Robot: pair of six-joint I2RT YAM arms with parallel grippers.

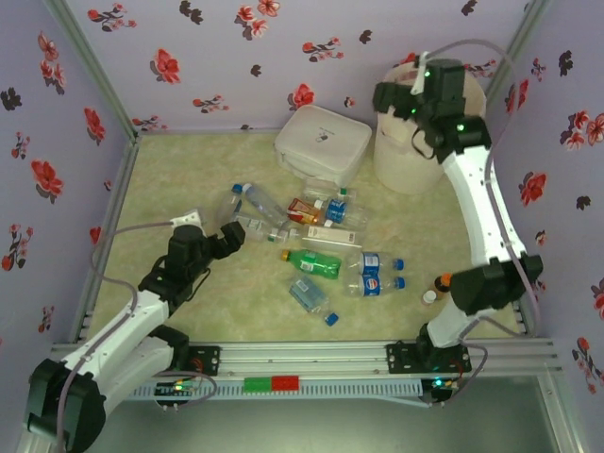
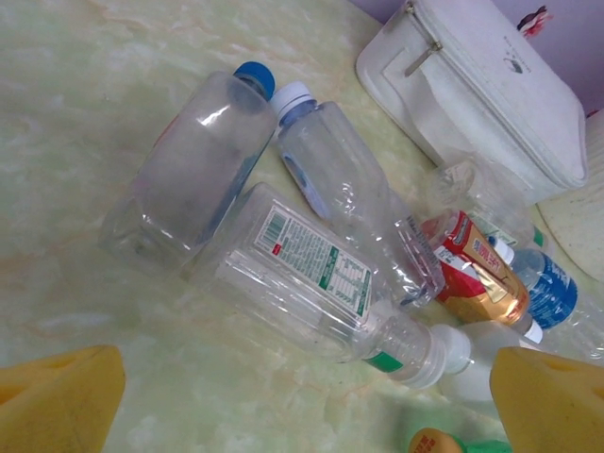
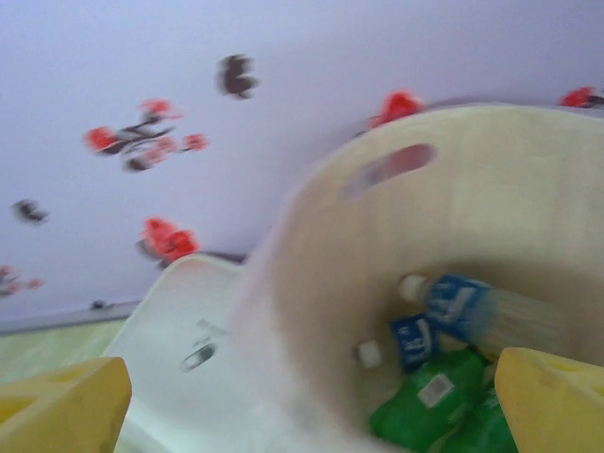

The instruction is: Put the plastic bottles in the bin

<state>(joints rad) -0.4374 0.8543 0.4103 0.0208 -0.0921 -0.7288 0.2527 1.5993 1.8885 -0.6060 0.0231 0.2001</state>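
Plastic bottles are lying in a loose heap in the middle of the table, and a few are already sitting inside the bin at the far right, just beside the white case. The left gripper is hovering at the heap's left edge with its jaws spread wide and nothing between them. The right gripper is hanging over the bin's mouth, likewise released and empty.

The bottles are looking empty and thin-walled, so they are probably light, springy and prone to denting, rolling or skidding away under a pinch. Closing across the mid-body, or on the stiffer neck just below the cap, seems safest.

In the left wrist view the blue-capped clear bottle is lying at the heap's outer edge and looks easiest to reach. The white-capped bottle is lying against the labelled bottle, whose white label is showing a barcode and green-edged small print too fine to read. A red-and-gold label and a blue label are showing no legible wording.

Inside the bin, a blue-labelled bottle and a green one are resting together, their lettering blurred.
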